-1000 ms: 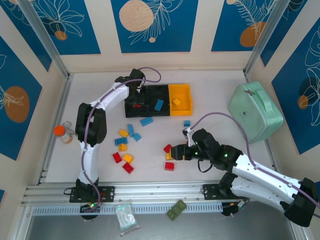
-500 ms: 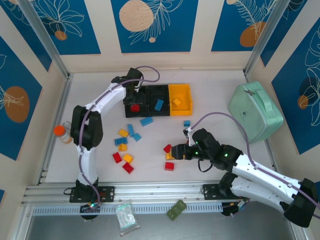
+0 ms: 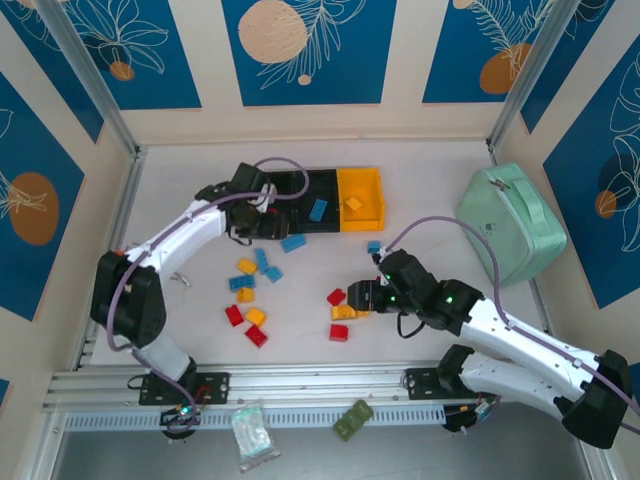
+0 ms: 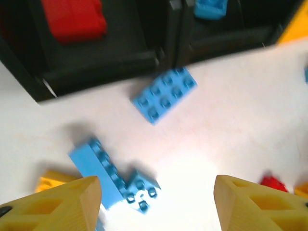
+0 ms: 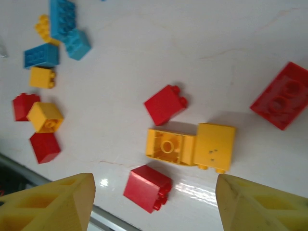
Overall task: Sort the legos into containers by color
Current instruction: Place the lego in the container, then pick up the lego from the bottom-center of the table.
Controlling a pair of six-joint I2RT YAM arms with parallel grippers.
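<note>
My left gripper (image 4: 156, 192) hangs spread and empty over blue legos (image 4: 163, 95) lying just near of the containers (image 3: 360, 224). A red brick (image 4: 72, 19) sits in the left black bin (image 4: 96, 70). My right gripper (image 5: 154, 192), also spread and empty, hovers over red and yellow bricks (image 5: 190, 147) around the middle of the table (image 3: 430, 190).

Cream walls (image 3: 402, 60) bearing blue leaf-patterned panels (image 3: 350, 80) enclose a white tabletop (image 3: 430, 190) with aluminium rails (image 3: 300, 383).
</note>
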